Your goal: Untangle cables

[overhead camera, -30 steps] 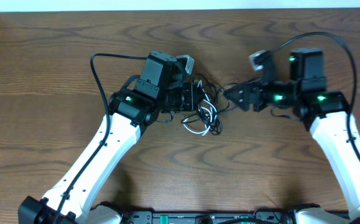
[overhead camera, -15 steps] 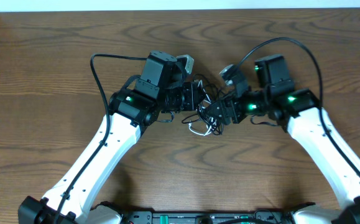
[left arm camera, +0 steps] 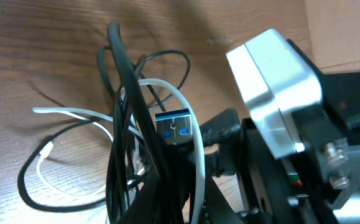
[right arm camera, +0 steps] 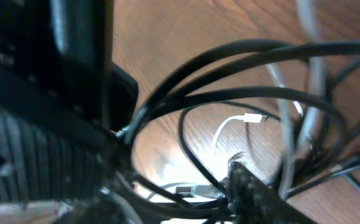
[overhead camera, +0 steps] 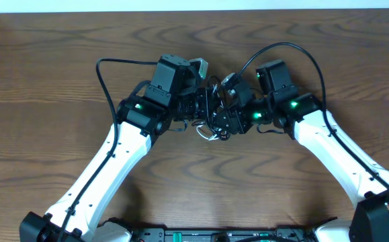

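The cables [overhead camera: 209,133] are a small knot of black loops and one white cord between the two arms at the table's middle. My left gripper [overhead camera: 206,107] is shut on the bundle. In the left wrist view the black cords [left arm camera: 127,112] and the white cord [left arm camera: 195,162] run down into its jaws, beside a blue-tongued plug [left arm camera: 173,127]. My right gripper [overhead camera: 224,121] has pushed into the knot from the right. In the right wrist view black loops [right arm camera: 242,68] ring it, a silver plug [right arm camera: 189,188] lies between its fingers [right arm camera: 260,193], and a white plug end [right arm camera: 232,127] rests on the wood.
The wooden table [overhead camera: 60,81] stretches round the tangle. The right wrist's silver camera block [left arm camera: 273,81] sits close against the left gripper. Thick black arm wires [overhead camera: 103,74] arch over each arm.
The right arm has swung left from beside the tangle into it, now against the left gripper, its jaws narrowing. The left arm has held still with its grip.
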Available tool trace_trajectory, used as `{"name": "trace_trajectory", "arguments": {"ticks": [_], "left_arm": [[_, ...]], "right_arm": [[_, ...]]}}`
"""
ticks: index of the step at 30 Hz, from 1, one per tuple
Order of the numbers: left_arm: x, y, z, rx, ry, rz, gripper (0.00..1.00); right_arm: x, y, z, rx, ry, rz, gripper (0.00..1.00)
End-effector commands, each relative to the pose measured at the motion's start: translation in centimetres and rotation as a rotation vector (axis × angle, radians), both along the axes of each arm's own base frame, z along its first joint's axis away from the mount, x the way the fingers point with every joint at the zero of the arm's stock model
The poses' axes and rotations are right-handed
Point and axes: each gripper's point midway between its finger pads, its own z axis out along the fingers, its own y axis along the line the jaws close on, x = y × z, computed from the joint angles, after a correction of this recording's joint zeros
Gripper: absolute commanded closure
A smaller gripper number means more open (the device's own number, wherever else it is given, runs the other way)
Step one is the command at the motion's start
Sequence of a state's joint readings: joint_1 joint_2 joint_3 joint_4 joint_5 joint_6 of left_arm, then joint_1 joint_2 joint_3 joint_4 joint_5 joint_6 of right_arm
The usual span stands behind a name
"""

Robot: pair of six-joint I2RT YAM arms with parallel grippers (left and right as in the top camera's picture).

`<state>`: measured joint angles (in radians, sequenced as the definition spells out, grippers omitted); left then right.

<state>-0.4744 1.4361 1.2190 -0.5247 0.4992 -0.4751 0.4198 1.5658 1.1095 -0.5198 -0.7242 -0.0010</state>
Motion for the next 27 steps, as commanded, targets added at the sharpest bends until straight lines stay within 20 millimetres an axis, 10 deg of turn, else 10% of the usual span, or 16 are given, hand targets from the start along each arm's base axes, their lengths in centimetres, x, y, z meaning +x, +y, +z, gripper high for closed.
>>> {"name": "trace_trajectory", "arguments": {"ticks": [1, 6, 18, 27], "left_arm": [[-0.3, -0.6, 0.9, -0.043, 0.010, -0.019, 0.93], [-0.3, -0.7, 0.9, -0.045, 0.010, -0.018, 0.93], [-0.3, -0.7, 0.9, -0.045, 0.010, -0.018, 0.93], [-0.3, -0.6, 0.8, -0.038, 0.008, -0.018, 0.92]], "right_arm": [[0.1, 0.4, -0.6, -0.001, 0.002, 0.015, 0.69], [0.3, 0.2, -1.1, -0.015, 0.012, 0.006, 0.99], [6.1, -9.0, -4.0, -0.225, 0.109, -0.493, 0.99], [6.4, -10.0, -1.1, -0.131, 0.067, -0.481, 0.99]]}}
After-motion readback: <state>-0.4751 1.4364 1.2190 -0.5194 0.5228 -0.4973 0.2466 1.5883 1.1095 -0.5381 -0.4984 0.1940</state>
